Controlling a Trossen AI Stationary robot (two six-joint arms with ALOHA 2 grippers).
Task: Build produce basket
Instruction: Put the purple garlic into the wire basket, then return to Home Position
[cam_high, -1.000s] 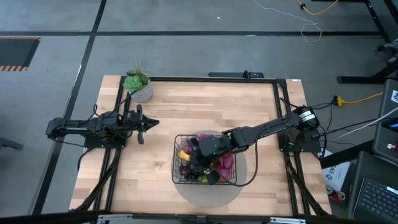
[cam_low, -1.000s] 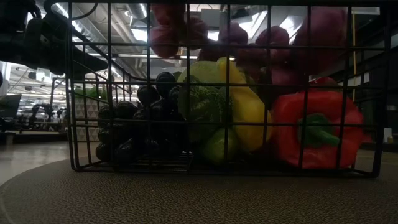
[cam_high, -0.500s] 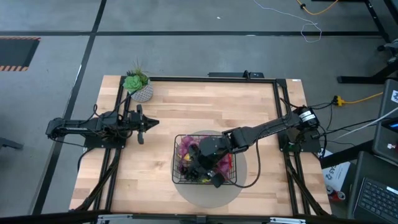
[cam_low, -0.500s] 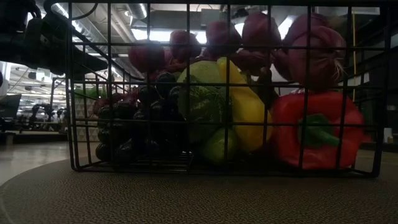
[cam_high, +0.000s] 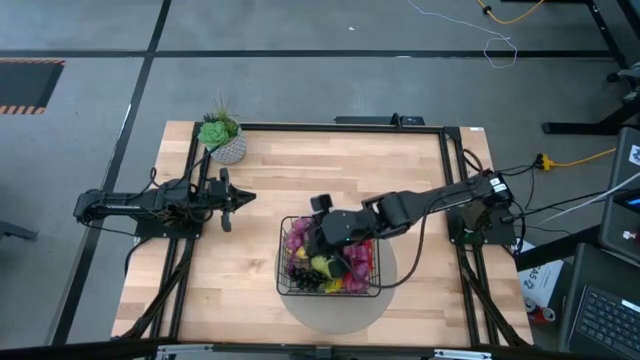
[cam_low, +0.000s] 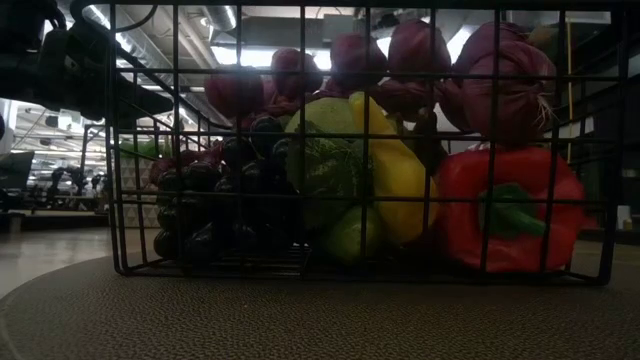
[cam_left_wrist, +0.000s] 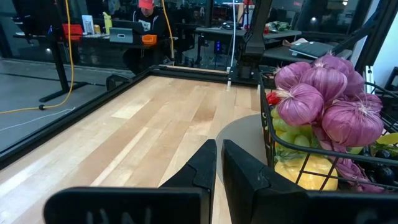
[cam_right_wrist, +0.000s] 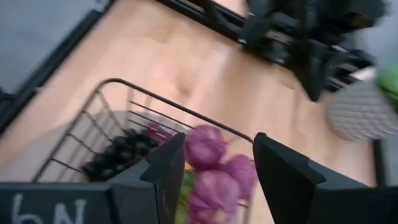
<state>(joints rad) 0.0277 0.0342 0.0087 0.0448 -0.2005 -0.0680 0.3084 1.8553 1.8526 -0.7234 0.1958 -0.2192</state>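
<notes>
The black wire basket stands on a round grey mat near the table's front edge, filled with produce. A purple bunch lies on top at the basket's far left. Below it are dark grapes, yellow fruit and a red pepper. My right gripper hangs open above the basket, slanting down, with the purple bunch under it and apart from its fingers. My left gripper waits shut at the table's left, pointing level toward the basket.
A white pot with a green succulent stands at the far left corner. The grey mat reaches past the basket toward the near edge. Bare wood lies between the left gripper and the basket and along the far side.
The purple bunch has dropped from higher up onto the pile and now rests there. My right gripper has risen out of the basket, drawn a little toward the far edge and tipped less steeply downward. The left arm kept still.
</notes>
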